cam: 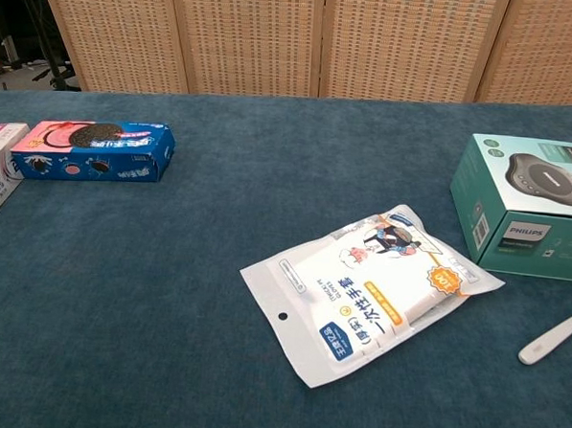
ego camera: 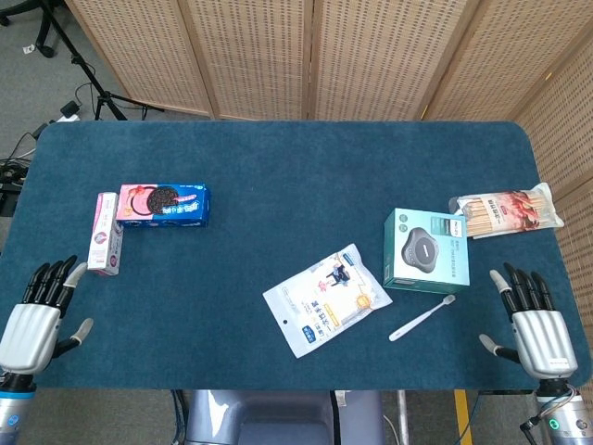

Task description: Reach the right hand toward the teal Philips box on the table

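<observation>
The teal Philips box (ego camera: 425,251) lies flat on the blue table, right of centre, with a dark round device printed on its lid. The chest view shows the same teal Philips box (cam: 529,205) at its right edge. My right hand (ego camera: 532,322) hovers at the table's near right corner, below and right of the box, fingers apart, holding nothing. At the near left corner my left hand (ego camera: 39,313) is likewise spread and empty. Neither hand appears in the chest view.
A white toothbrush (ego camera: 422,318) lies just in front of the box, between it and my right hand. A white pouch of gloves sits mid-table. A packet of sticks (ego camera: 506,212) lies to the right of the box. An Oreo box (ego camera: 163,206) and a pink carton (ego camera: 105,234) are at the left.
</observation>
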{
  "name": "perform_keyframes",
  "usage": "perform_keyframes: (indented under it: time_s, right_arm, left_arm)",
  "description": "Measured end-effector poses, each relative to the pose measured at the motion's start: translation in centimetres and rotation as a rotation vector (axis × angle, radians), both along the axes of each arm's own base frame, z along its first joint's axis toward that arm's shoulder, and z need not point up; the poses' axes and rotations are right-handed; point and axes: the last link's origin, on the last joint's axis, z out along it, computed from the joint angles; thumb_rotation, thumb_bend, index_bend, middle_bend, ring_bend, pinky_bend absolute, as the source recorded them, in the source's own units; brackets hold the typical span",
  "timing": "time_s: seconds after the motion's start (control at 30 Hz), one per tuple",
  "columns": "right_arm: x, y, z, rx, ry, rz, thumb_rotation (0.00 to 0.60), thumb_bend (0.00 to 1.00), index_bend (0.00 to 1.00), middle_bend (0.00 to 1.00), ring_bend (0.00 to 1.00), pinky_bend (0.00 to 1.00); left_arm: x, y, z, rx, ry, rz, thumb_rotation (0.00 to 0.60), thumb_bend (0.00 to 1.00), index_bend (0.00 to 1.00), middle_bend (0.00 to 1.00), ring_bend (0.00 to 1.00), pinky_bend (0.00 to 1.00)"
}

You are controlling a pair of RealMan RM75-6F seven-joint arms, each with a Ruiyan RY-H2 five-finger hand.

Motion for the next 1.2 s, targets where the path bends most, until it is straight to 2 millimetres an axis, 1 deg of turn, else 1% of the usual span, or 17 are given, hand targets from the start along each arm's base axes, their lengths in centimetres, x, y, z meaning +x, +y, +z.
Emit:
perform_keyframes:
  time_s: [0.03, 0.1, 0.13, 0.2, 0.23, 0.27, 0.3, 0.37, 0.47, 0.53, 0.63, 0.7, 0.8, 0.87, 0.97, 1.1, 1.2]
  right_arm:
    - [0.1, 0.0, 0.1, -0.005, -0.001, 0.005, 0.600, 0.16, 0.00, 0.00, 0.00, 0.00]
    - [0.2, -0.1, 0.2, -0.027, -0.001, 0.020, 0.600, 0.17, 0.00, 0.00, 0.00, 0.00]
    - [0.3, -0.2, 0.3, -0.039, -0.001, 0.027, 0.600, 0.19, 0.00, 0.00, 0.00, 0.00]
    - [0.4, -0.3, 0.3, -0.069, -0.001, 0.038, 0.600, 0.20, 0.00, 0.02, 0.01, 0.00]
    - [0.4, -0.4, 0.3, -0.076, 0.002, 0.039, 0.600, 0.21, 0.00, 0.05, 0.02, 0.01]
    - [0.4, -0.5, 0.3, -0.081, 0.007, 0.039, 0.600, 0.21, 0.00, 0.09, 0.06, 0.03]
    - [0.4, -0.6, 0.2, -0.086, 0.015, 0.040, 0.600, 0.22, 0.00, 0.12, 0.08, 0.05]
    - [0.5, -1.0, 0.1, -0.094, 0.027, 0.045, 0.600, 0.24, 0.00, 0.23, 0.19, 0.15]
    - [0.7, -1.7, 0.0, -0.103, 0.045, 0.056, 0.600, 0.26, 0.00, 0.35, 0.32, 0.27]
    - [0.8, -2.0, -0.1, -0.103, 0.057, 0.058, 0.600, 0.26, 0.00, 0.41, 0.37, 0.32]
    - [1.1, -2.6, -0.2, -0.091, 0.072, 0.056, 0.600, 0.26, 0.00, 0.44, 0.39, 0.34]
    - [1.2, -3.1, -0.4, -0.074, 0.085, 0.049, 0.600, 0.30, 0.00, 0.45, 0.41, 0.34]
    - [1.5, -3.8, -0.8, -0.039, 0.104, 0.026, 0.600, 0.42, 0.00, 0.51, 0.46, 0.37]
    - [1.6, -4.2, -1.0, -0.015, 0.114, 0.010, 0.600, 0.56, 0.00, 0.57, 0.52, 0.44]
    - [1.8, -4.8, -1.2, 0.015, 0.136, -0.017, 0.600, 0.70, 0.00, 0.64, 0.59, 0.52]
    - [1.9, -5.3, -1.4, 0.044, 0.164, -0.043, 0.600, 0.79, 0.00, 0.68, 0.66, 0.60]
    - [1.9, -5.4, -1.5, 0.059, 0.175, -0.061, 0.600, 0.83, 0.00, 0.69, 0.68, 0.62]
  left_arm:
    - [0.1, 0.0, 0.0, 0.017, -0.009, -0.006, 0.600, 0.41, 0.45, 0.39, 0.43, 0.33]
    - [0.3, 0.0, 0.1, 0.040, -0.022, -0.020, 0.600, 0.45, 0.60, 0.51, 0.52, 0.39]
    - [0.3, 0.0, 0.1, 0.055, -0.029, -0.031, 0.600, 0.50, 0.66, 0.57, 0.56, 0.42]
    - [0.4, 0.0, 0.0, 0.069, -0.037, -0.045, 0.600, 0.57, 0.75, 0.64, 0.61, 0.47]
    - [0.4, 0.0, 0.0, 0.073, -0.039, -0.050, 0.600, 0.61, 0.78, 0.68, 0.63, 0.49]
    - [0.4, 0.0, -0.1, 0.074, -0.039, -0.052, 0.600, 0.63, 0.79, 0.69, 0.64, 0.50]
    - [0.3, 0.0, -0.1, 0.074, -0.037, -0.053, 0.600, 0.64, 0.81, 0.70, 0.65, 0.51]
    - [0.3, 0.0, -0.2, 0.065, -0.031, -0.053, 0.600, 0.66, 0.82, 0.71, 0.66, 0.53]
    - [0.3, 0.0, -0.4, 0.044, -0.021, -0.055, 0.600, 0.68, 0.82, 0.71, 0.67, 0.54]
    - [0.4, 0.0, -0.4, 0.041, -0.019, -0.057, 0.600, 0.68, 0.82, 0.71, 0.67, 0.54]
    - [0.4, 0.0, -0.4, 0.045, -0.023, -0.059, 0.600, 0.68, 0.82, 0.71, 0.67, 0.54]
    - [0.4, 0.0, -0.3, 0.051, -0.030, -0.061, 0.600, 0.68, 0.82, 0.71, 0.67, 0.54]
    - [0.4, 0.0, -0.2, 0.065, -0.039, -0.065, 0.600, 0.68, 0.82, 0.71, 0.67, 0.54]
    - [0.4, 0.0, -0.1, 0.072, -0.045, -0.066, 0.600, 0.68, 0.82, 0.71, 0.67, 0.54]
    - [0.4, 0.1, 0.0, 0.075, -0.048, -0.066, 0.600, 0.68, 0.82, 0.71, 0.67, 0.54]
    - [0.4, 0.1, -0.1, 0.073, -0.046, -0.066, 0.600, 0.68, 0.82, 0.71, 0.67, 0.54]
    - [0.4, 0.1, -0.2, 0.074, -0.046, -0.066, 0.600, 0.68, 0.82, 0.71, 0.67, 0.54]
